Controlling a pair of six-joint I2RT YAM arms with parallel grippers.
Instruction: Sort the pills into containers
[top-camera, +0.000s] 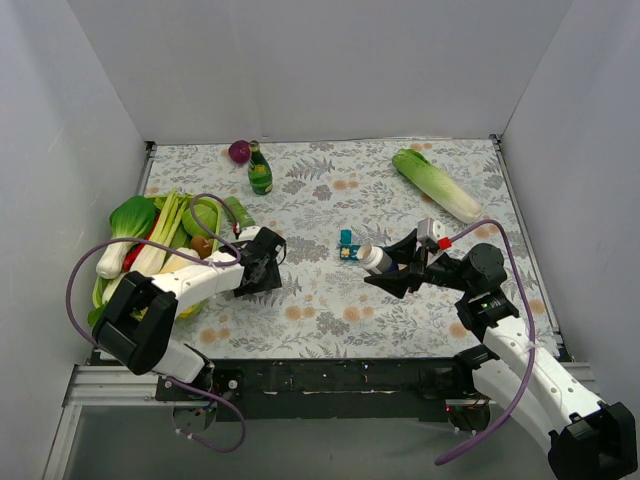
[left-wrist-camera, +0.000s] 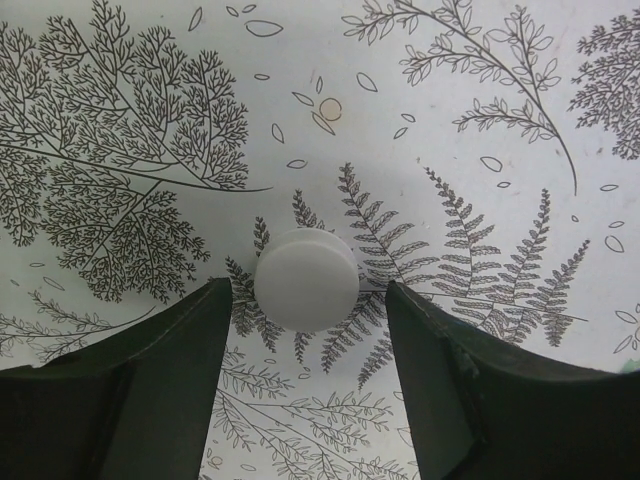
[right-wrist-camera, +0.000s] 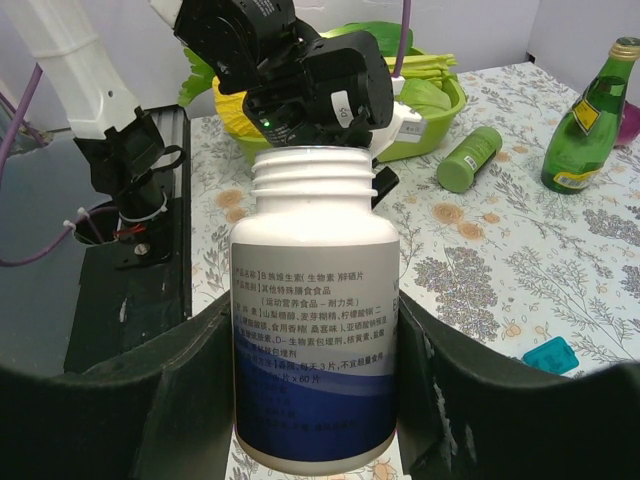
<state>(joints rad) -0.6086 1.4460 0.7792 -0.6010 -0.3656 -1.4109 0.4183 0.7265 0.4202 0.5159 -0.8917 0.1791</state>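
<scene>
The teal-blue containers (top-camera: 346, 244) lie mid-table, and a corner of them (right-wrist-camera: 550, 355) shows in the right wrist view. My right gripper (top-camera: 388, 268) (right-wrist-camera: 315, 320) is shut on a white pill bottle (top-camera: 376, 259) (right-wrist-camera: 315, 330) with a blue label. The bottle is uncapped and is held roughly upright but tilted, its mouth towards the containers. My left gripper (top-camera: 262, 270) (left-wrist-camera: 308, 300) points down over a round white cap (left-wrist-camera: 305, 280) on the tablecloth. Its jaws stand open on either side of the cap, with a small gap on each side. Yellowish pills are in view in one of the containers.
A green basin (top-camera: 205, 300) of vegetables sits at the left. A green glass bottle (top-camera: 260, 170) and a purple onion (top-camera: 239, 151) stand at the back. A small green cylinder (top-camera: 238, 212) lies by the basin. A napa cabbage (top-camera: 437, 183) lies back right. White walls enclose the table.
</scene>
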